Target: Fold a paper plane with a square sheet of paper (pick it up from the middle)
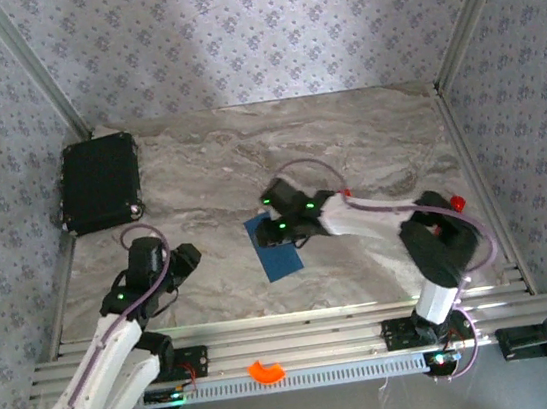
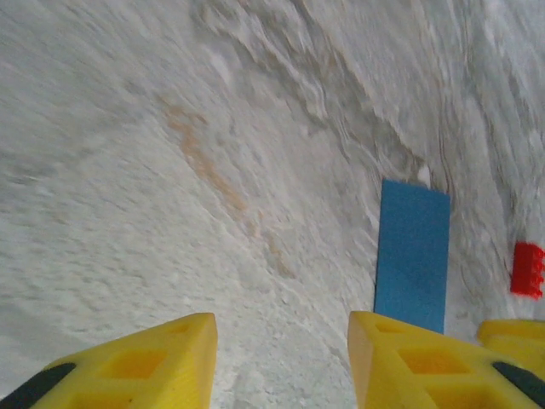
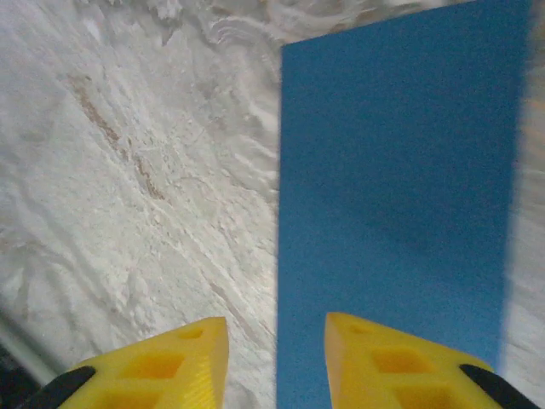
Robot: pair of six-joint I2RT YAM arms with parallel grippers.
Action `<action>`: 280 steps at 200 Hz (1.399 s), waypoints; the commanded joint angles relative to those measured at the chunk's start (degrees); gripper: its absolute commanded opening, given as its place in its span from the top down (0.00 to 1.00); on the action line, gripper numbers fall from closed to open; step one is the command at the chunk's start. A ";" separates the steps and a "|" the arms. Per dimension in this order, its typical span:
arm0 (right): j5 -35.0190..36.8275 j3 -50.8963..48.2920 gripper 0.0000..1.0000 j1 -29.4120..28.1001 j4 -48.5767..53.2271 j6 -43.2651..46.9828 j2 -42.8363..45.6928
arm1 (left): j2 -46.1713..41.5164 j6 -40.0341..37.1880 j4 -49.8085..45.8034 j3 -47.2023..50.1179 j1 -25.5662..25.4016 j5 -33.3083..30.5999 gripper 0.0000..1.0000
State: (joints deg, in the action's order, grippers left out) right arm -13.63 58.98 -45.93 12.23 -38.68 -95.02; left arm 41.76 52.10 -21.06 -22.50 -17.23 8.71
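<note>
I am viewing the rectangular sheet of paper (image 1: 276, 252) lying flat at the centre of the counter (image 1: 366, 142). Right jaws are hovering narrowly parted, empty, over its 12 o'clock end; left jaws, moderately parted, empty, at its 9 o'clock.

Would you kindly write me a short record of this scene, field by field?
paper: blue paper, a flat rectangle lying mid-table, not yet a plane
right claw: open, straddling one long edge of the paper, holding nothing
left claw: open, over bare table, paper ahead and to its right
other items: black case at the far left corner; red block beyond the paper; orange piece on the front rail
</note>
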 commanded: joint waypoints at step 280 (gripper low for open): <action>-19.42 -28.83 0.94 13.44 -31.48 -15.38 -4.15 | 44.83 3.16 28.42 -12.43 -19.13 15.81 0.60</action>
State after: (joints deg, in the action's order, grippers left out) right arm -35.35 32.45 -32.97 -22.83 -53.10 -97.67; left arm 85.19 54.17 4.64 -33.63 -36.03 23.64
